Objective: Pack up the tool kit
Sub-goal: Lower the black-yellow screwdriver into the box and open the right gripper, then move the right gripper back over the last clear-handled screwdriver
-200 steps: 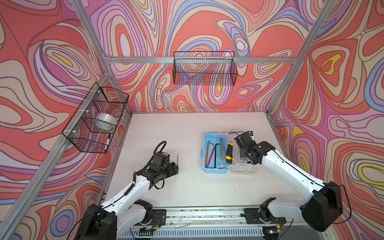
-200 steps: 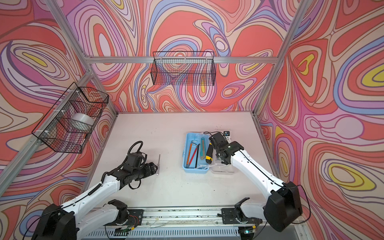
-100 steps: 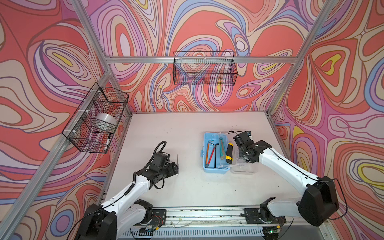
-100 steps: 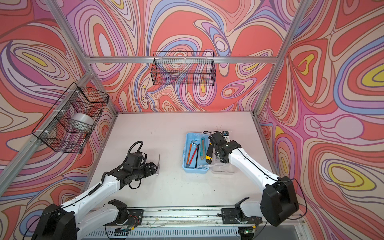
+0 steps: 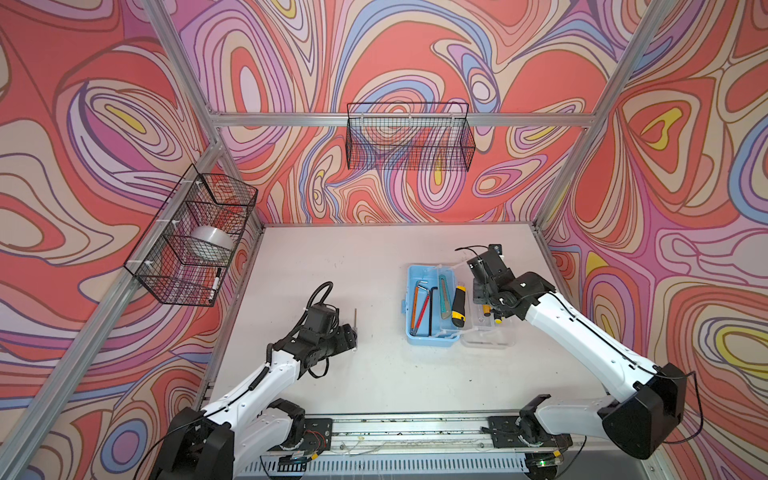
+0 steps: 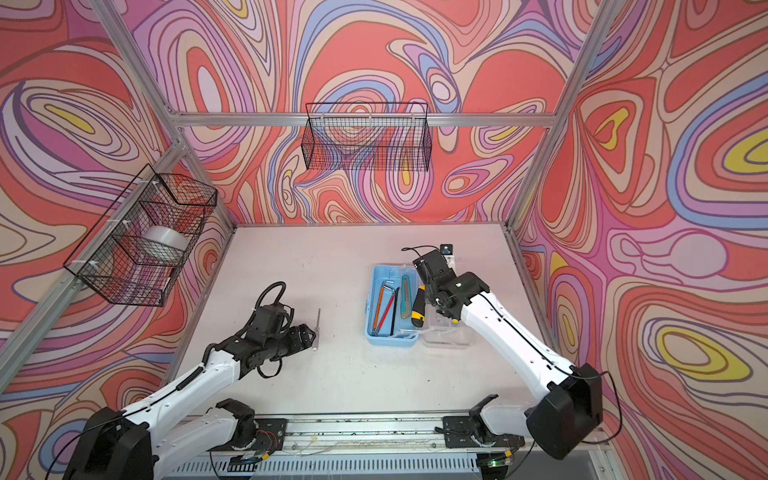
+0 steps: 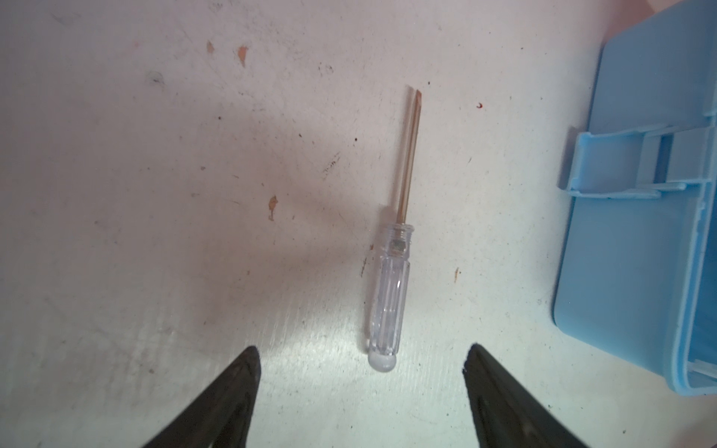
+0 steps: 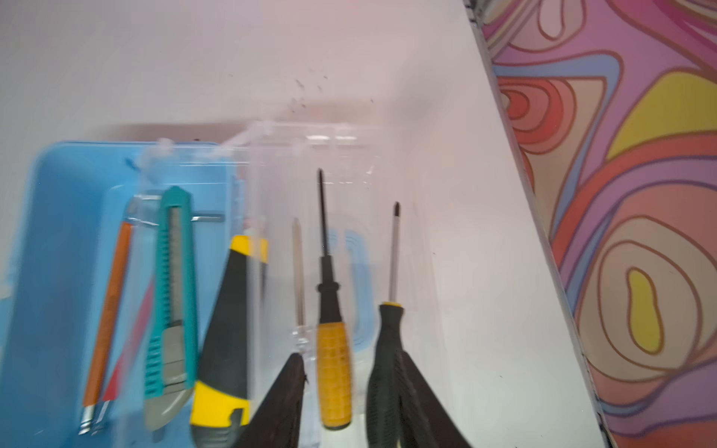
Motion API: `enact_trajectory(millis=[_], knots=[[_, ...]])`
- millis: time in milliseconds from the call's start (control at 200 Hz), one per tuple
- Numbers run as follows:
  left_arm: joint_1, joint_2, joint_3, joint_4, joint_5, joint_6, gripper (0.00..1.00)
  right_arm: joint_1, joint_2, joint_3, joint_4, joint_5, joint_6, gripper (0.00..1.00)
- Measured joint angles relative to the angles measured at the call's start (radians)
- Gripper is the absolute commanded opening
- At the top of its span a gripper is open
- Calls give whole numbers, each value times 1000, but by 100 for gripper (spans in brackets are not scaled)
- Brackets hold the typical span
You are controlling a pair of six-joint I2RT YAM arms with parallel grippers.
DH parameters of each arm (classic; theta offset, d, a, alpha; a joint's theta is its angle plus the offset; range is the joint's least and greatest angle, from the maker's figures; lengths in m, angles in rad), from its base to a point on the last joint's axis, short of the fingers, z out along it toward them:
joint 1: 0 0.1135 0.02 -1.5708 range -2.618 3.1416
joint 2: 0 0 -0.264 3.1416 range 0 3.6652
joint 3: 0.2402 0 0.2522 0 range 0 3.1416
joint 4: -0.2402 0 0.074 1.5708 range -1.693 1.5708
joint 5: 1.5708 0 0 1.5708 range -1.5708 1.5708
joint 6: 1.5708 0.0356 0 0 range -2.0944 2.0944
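Note:
The tool kit's light-blue base (image 5: 432, 341) lies open with its clear lid (image 5: 487, 337) flat to its right. Hex keys (image 5: 422, 305) and a teal utility knife (image 8: 170, 294) lie in the base. A yellow-black knife (image 5: 458, 305) rests along the hinge. My right gripper (image 8: 349, 355) stands open over the lid. An orange-handled screwdriver (image 8: 333, 372) and a black-handled one (image 8: 384, 360) lie in the lid, below its fingers. A clear-handled screwdriver (image 7: 388, 294) lies on the table left of the case, just ahead of my open left gripper (image 7: 361, 353).
A black wire basket (image 5: 409, 137) hangs on the back wall. Another basket (image 5: 166, 286) on the left wall holds a tape roll (image 5: 210, 243) and a marker (image 5: 216, 282). The right wall (image 8: 620, 194) runs close beside the lid. The arms' rail (image 5: 399, 428) spans the front.
The right gripper's jaws have spread wider over the lid, above the screwdriver handles. The left arm and the clear-handled screwdriver have not moved.

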Motion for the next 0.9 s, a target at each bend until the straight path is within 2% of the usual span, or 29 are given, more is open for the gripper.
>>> enact_trajectory(millis=[175, 320, 476, 641, 901], knots=[[2, -48, 0, -18, -8, 0, 85, 214, 77, 122, 54, -3, 31, 53], [68, -81, 0, -37, 27, -7, 85, 326, 200, 172, 143, -52, 46, 55], [200, -143, -33, -26, 102, -36, 85, 387, 359, 207, 219, -146, 74, 51], [356, -219, -149, 8, 207, -103, 85, 438, 557, 264, 288, -256, 110, 51], [380, -262, -169, 13, 256, -128, 85, 472, 759, 359, 340, -386, 143, 50]])
